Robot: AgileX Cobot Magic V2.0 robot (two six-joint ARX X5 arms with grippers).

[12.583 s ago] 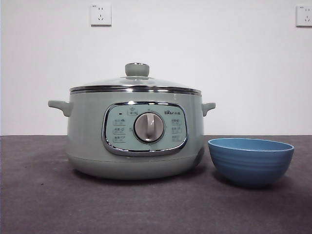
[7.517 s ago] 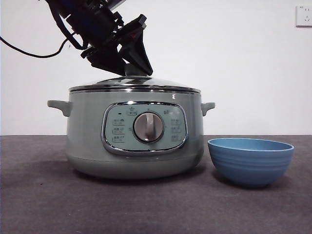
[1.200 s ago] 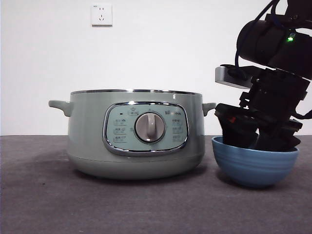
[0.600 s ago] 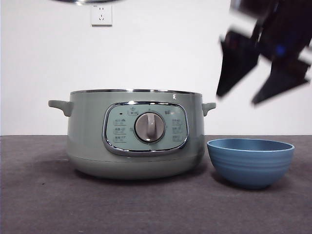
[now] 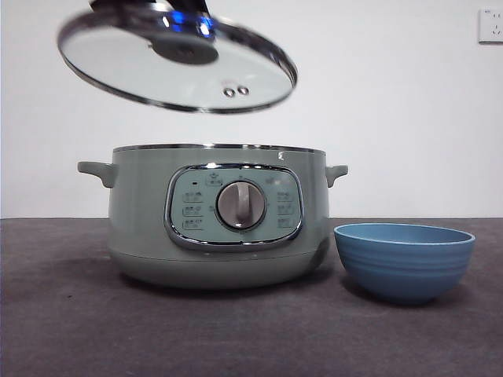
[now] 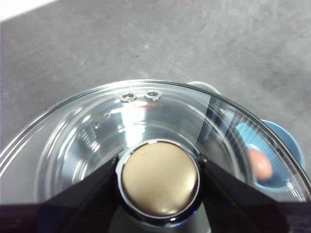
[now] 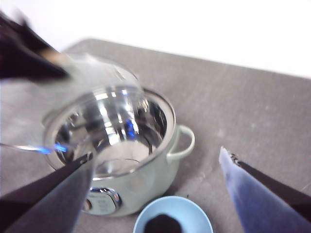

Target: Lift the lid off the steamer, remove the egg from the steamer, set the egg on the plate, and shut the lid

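The glass lid [image 5: 177,71] hangs tilted in the air above the left half of the open steamer [image 5: 220,216]. My left gripper [image 6: 159,171] is shut on the lid's round knob [image 6: 159,178], one jaw on each side. In the front view only a dark bit of this arm shows at the top edge. The egg [image 6: 263,165] lies in the blue plate [image 5: 405,259], seen through the glass; the plate's wall hides it in the front view. My right gripper [image 7: 155,154] is open and empty, high above the plate [image 7: 194,213] and the steamer [image 7: 146,179].
The plate stands just right of the steamer, close to its side handle [image 5: 336,173]. The steamer's chrome-framed panel with its dial [image 5: 240,206] faces the front. A wall socket [image 5: 491,25] sits at the top right. Grey tabletop [image 5: 78,330] stretches in front.
My right gripper rose out of the plate, open, and left the front view. The lid came down from the top edge into view over the steamer.
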